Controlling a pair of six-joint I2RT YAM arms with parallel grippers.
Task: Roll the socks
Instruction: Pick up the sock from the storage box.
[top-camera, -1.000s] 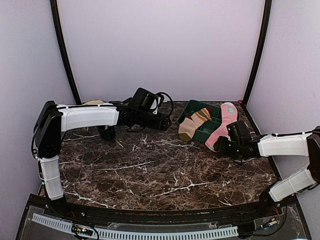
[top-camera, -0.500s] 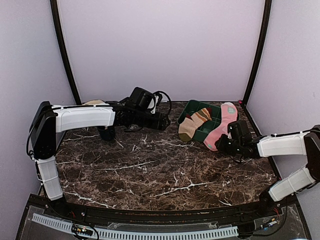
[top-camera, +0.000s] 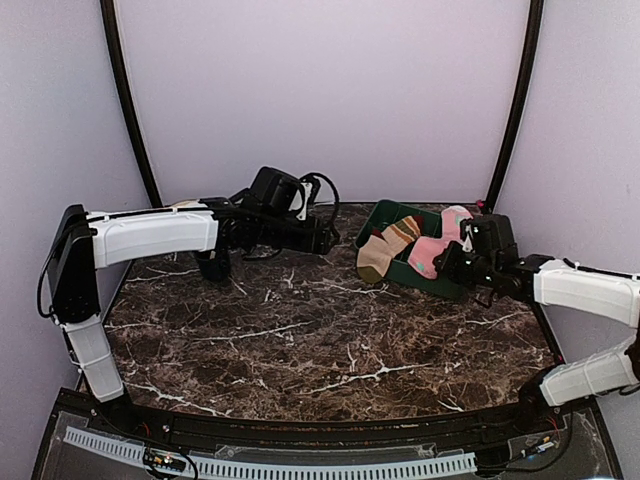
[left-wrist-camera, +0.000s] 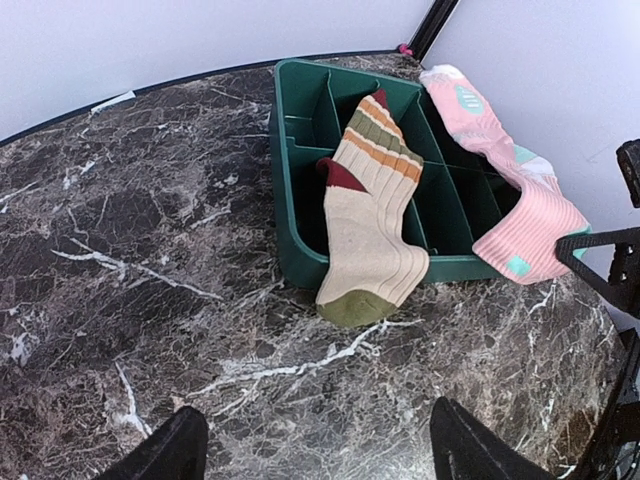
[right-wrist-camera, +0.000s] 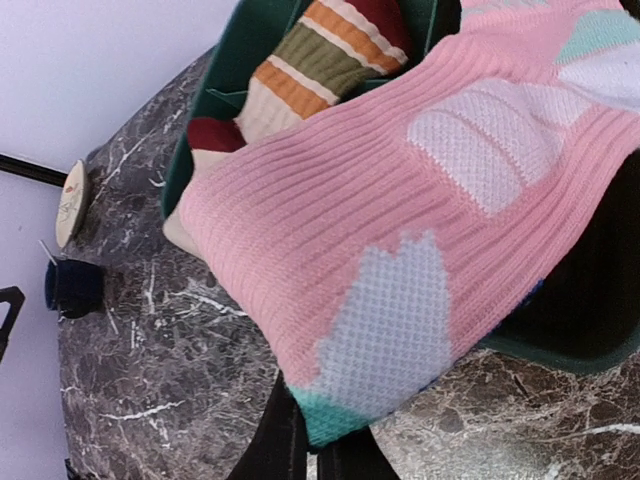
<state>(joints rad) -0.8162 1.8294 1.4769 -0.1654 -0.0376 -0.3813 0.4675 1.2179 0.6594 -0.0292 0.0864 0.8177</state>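
No sock is rolled yet: the right gripper (right-wrist-camera: 310, 445) pinches the pink sock (right-wrist-camera: 400, 200) by its end over the green tray (left-wrist-camera: 283, 200), the tan sock (left-wrist-camera: 370, 230) drapes over the tray's front wall, and the left gripper (left-wrist-camera: 315, 450) hovers spread and empty.

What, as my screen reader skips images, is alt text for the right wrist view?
The right gripper is shut on the mint-green tip of the pink sock, which drapes over a green compartment tray. A striped tan sock lies behind it.
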